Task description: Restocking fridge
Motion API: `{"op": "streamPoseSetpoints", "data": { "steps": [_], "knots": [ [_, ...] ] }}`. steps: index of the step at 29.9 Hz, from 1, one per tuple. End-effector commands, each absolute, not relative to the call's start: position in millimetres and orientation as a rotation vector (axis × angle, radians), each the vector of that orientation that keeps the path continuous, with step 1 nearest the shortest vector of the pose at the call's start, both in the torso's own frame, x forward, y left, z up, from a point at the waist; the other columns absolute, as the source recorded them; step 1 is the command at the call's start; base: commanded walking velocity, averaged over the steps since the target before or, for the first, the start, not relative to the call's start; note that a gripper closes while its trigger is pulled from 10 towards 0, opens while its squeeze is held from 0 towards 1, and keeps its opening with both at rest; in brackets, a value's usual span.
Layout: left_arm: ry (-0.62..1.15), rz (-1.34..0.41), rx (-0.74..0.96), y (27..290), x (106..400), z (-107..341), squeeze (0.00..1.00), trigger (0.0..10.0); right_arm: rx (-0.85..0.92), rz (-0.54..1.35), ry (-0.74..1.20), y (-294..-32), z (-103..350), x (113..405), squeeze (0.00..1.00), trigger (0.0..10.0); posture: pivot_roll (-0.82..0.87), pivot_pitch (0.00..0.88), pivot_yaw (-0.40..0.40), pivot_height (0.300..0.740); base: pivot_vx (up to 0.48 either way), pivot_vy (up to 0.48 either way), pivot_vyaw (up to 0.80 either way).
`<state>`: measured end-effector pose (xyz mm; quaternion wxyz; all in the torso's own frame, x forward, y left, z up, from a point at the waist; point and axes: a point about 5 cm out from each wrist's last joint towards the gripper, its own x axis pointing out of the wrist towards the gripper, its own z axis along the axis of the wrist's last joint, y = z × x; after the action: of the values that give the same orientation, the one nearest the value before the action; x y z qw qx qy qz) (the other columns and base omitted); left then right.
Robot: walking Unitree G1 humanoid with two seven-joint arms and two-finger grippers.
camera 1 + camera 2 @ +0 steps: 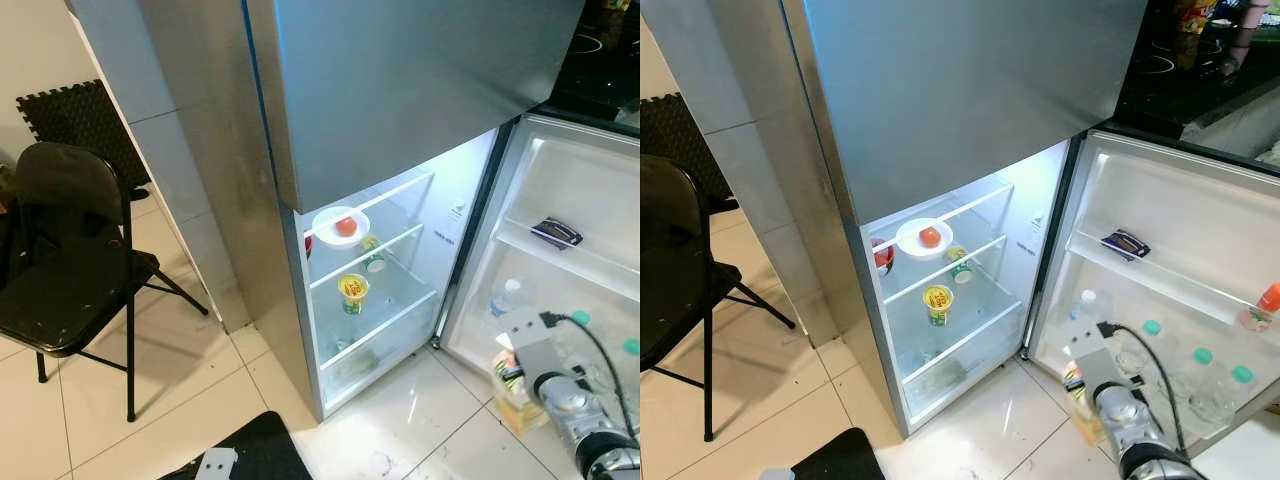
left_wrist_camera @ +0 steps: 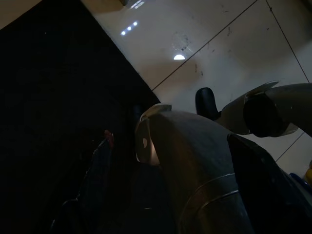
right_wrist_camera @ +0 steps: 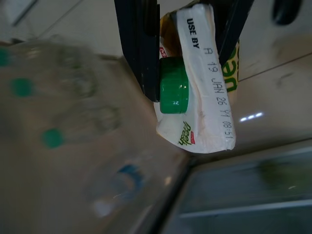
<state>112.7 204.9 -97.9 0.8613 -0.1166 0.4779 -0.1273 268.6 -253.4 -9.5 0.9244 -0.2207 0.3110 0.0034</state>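
Note:
A white drink carton (image 3: pixel 207 97) with a green screw cap (image 3: pixel 173 92) is held in my right gripper (image 3: pixel 187 73), whose black fingers (image 3: pixel 139 44) are shut on its top. In the head views the carton (image 1: pixel 512 385) hangs low in front of the open fridge door (image 1: pixel 590 200), close to the bottom door shelf with its bottles (image 1: pixel 1200 375). The lit lower fridge compartment (image 1: pixel 400 250) is open. It holds a white plate with a tomato (image 1: pixel 340 225), a yellow cup (image 1: pixel 352 292) and a small can (image 1: pixel 372 256). My left arm hangs idle over the dark mat.
A dark packet (image 1: pixel 556 233) lies on the upper door shelf. A black folding chair (image 1: pixel 70 250) stands to the left on the tiled floor. A black mat (image 1: pixel 250 450) lies at my feet. A dark counter (image 1: pixel 1180 70) is behind the door.

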Motion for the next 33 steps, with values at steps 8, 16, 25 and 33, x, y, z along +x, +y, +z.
{"op": "streamPoseSetpoints", "data": {
  "steps": [8, 16, 25, 33],
  "knots": [
    [1.0, -0.277, -0.239, 194.2, 113.8, -99.7, 0.0, 10.0, -0.399, 0.049, 0.948, -246.8, -65.3, 195.2, 0.0, 10.0, -0.1, 0.0, -0.024, 0.74, 0.0, 0.0, -0.19],
    [1.019, -0.278, -0.23, 192.0, 110.6, -101.4, 0.0, 10.0, -0.375, 0.045, 1.084, -250.3, -82.9, 157.3, 0.0, 10.0, -0.1, 0.0, -0.021, 0.74, 0.0, 0.0, -0.78],
    [1.025, -0.286, -0.205, 189.8, 111.9, -101.8, 0.0, 10.0, -0.372, 0.042, 1.131, -252.3, -87.3, 144.9, 0.0, 10.0, -0.1, 0.0, -0.02, 0.74, 0.0, 0.0, -0.79],
    [1.046, -0.29, -0.168, 189.0, 113.1, -102.6, 0.0, 10.0, -0.377, 0.053, 1.141, -251.2, -87.9, 144.5, 0.0, 10.0, -0.1, 0.0, -0.025, 0.74, 0.0, 0.0, -0.78]
  ]
}}
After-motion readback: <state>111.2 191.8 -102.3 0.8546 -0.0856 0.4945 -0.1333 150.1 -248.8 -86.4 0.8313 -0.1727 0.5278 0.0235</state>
